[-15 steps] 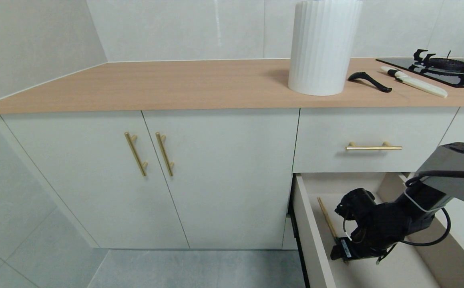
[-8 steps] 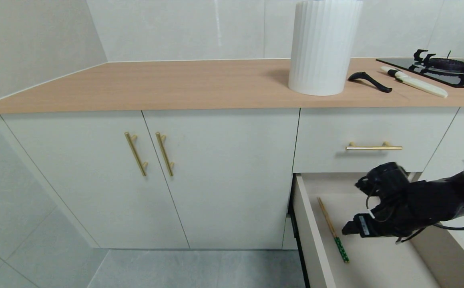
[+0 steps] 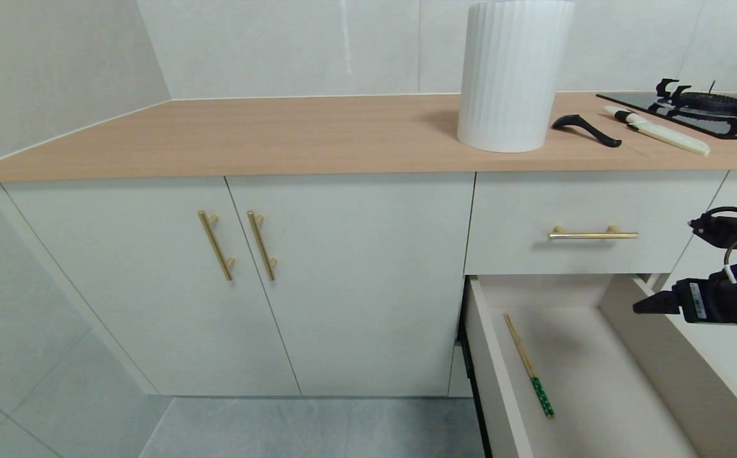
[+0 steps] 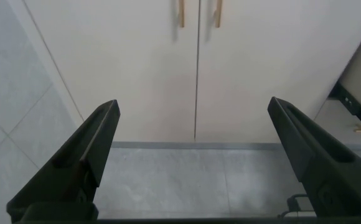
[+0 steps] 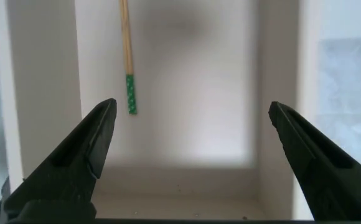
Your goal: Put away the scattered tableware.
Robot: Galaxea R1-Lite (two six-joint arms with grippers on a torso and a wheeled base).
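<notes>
The right claw point(image 3: 653, 305) has been raised out of the open drawer point(image 3: 587, 388). A second ago it was held low inside the drawer, over the near end of the chopsticks point(image 3: 529, 366). Half a second ago it had been lifted above the drawer floor. Now it has been carried up and to the right, above the open drawer. The green end of the chopsticks, covered a second ago, has been uncovered.
</notes>
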